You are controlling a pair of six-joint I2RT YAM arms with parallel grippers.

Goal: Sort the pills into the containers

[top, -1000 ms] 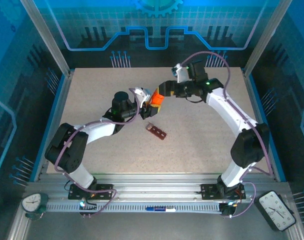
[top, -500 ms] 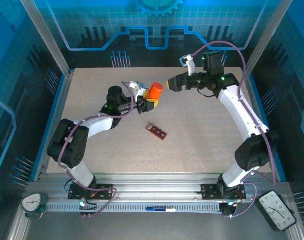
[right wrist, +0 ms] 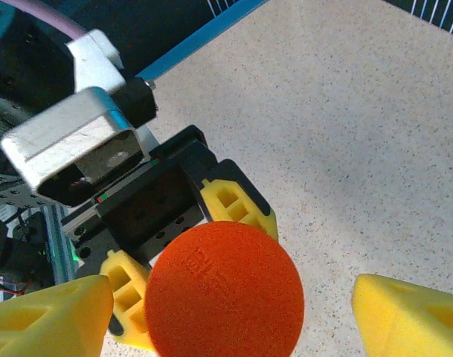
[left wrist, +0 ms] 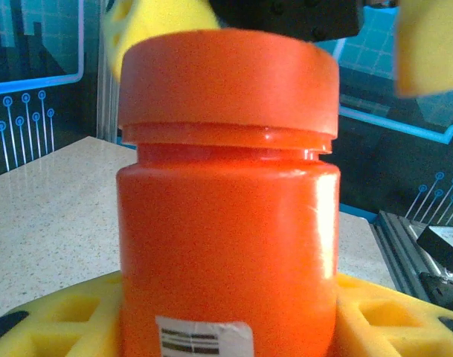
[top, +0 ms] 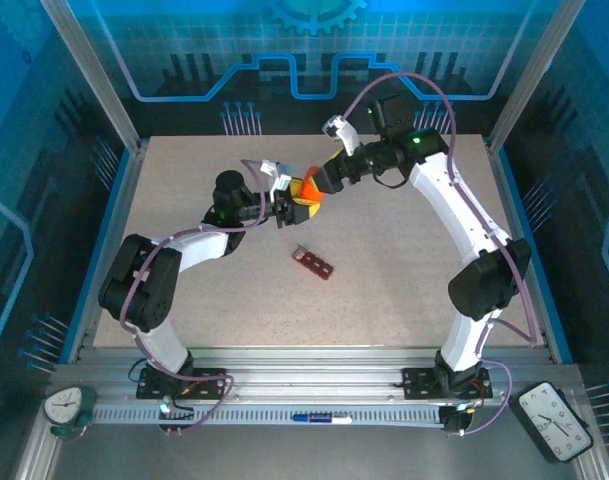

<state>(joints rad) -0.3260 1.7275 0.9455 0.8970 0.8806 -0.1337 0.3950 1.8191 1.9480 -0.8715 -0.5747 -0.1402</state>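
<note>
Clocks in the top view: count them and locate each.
2. A round green clock sits at the frame's bottom left, a dark rounded-square clock at its bottom right. None seems hidden.

Orange bottle [left wrist: 226,245] is gleaming as smooth, glossy plastic — its cap [right wrist: 225,294] is looking matt, finely grained. Tabletop [right wrist: 345,111] is showing a speckled, matt, stone-like finish.

An upright, capped orange bottle [left wrist: 226,223] sits gripped between the yellow left fingers [left wrist: 55,316], speckled table [left wrist: 47,201] behind.

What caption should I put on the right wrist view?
Right gripper, open, straddles the orange cap of the bottle clamped in the left gripper.
</note>
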